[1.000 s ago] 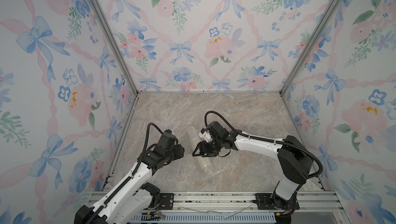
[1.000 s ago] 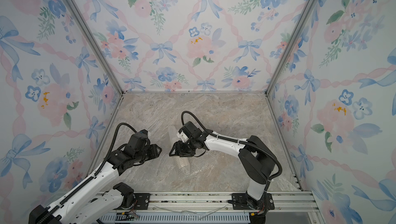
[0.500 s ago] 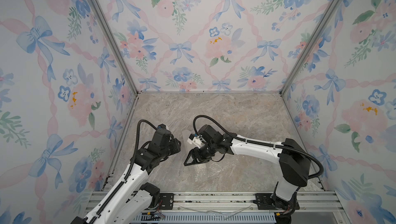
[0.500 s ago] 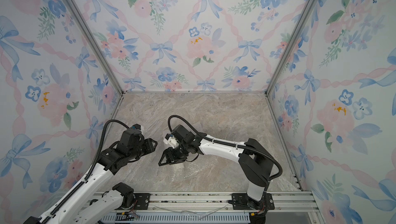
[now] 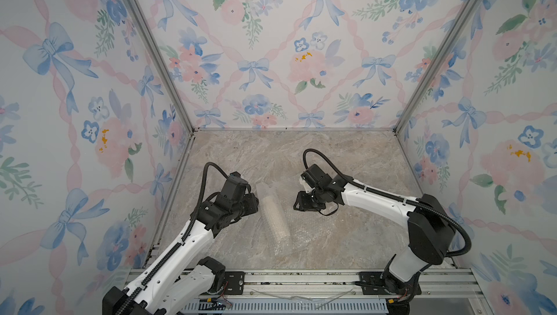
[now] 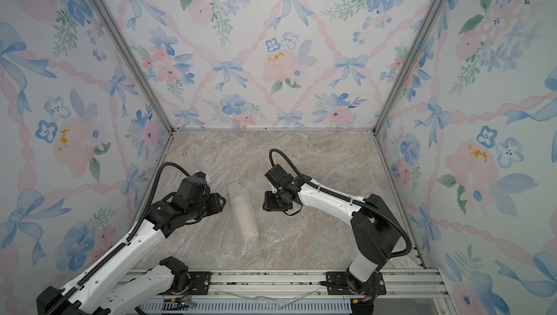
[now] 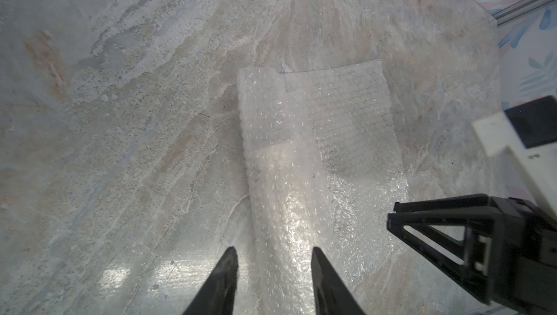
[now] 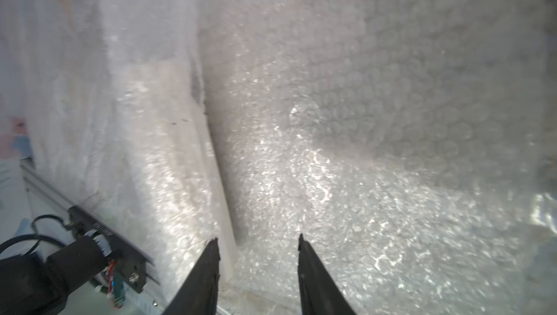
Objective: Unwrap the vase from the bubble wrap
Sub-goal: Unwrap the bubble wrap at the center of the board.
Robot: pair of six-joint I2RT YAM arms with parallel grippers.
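A: Room?
B: Beige marbled tabletop (image 5: 301, 159), floral walls (image 5: 271, 57). Slim cream vase (image 5: 275, 217) centre, rolled in clear bubble wrap (image 7: 352, 111).
A: Fingers?
B: L gripper (image 5: 255, 203) its 9 o'clock, R gripper (image 5: 297, 205) 2; both half-open, empty. Flap plain only on wrist cams.

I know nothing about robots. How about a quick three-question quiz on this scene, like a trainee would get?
1. True or false: the vase stands upright, fully unwrapped.
2. The flat, unrolled part of the bubble wrap spreads from the roll toward: A) the right gripper; B) the left gripper; C) neither, it is all rolled up.
3. Fill in: the jaws of the left gripper and the right gripper both stand ___.

Key: 1 false, the vase lies on its side inside the rolled bubble wrap. 2 A. 3 apart.
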